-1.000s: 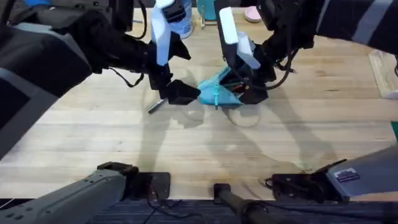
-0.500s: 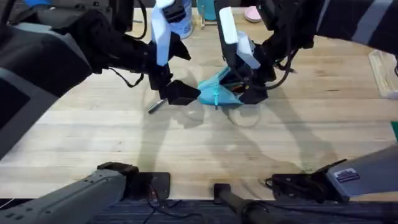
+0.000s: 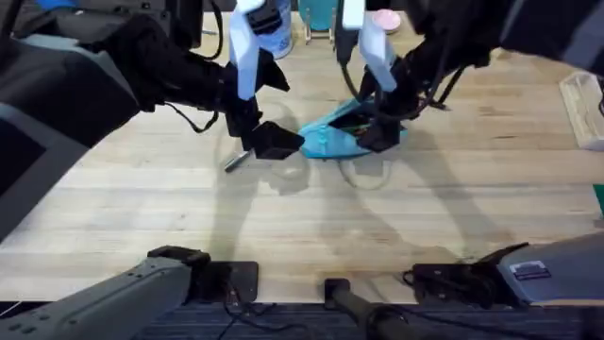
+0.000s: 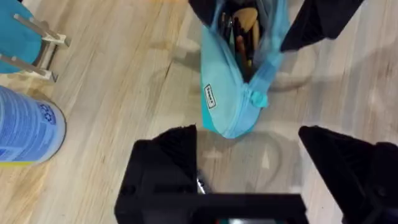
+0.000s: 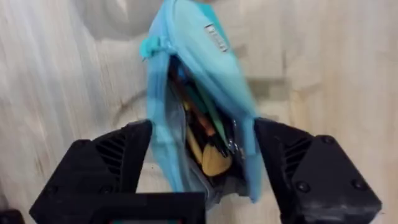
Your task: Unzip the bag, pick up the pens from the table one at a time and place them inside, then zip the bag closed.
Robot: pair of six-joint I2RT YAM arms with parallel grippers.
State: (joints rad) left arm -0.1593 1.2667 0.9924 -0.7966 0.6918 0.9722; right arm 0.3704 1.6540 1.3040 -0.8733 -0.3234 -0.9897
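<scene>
Lying open-mouthed at the upper middle of the table (image 3: 142,198), the bag (image 3: 332,140) sits between the spread fingers of the right gripper (image 3: 376,132), while the left gripper (image 3: 269,142) hovers apart beside it over a pen (image 3: 235,161), but the right gripper going for the other pen looks next.

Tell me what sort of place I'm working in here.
Probably a robot workbench or lab: a butcher-block table, a light blue pencil pouch lying unzipped with pens inside, and a blue-labelled bottle standing nearby.
</scene>
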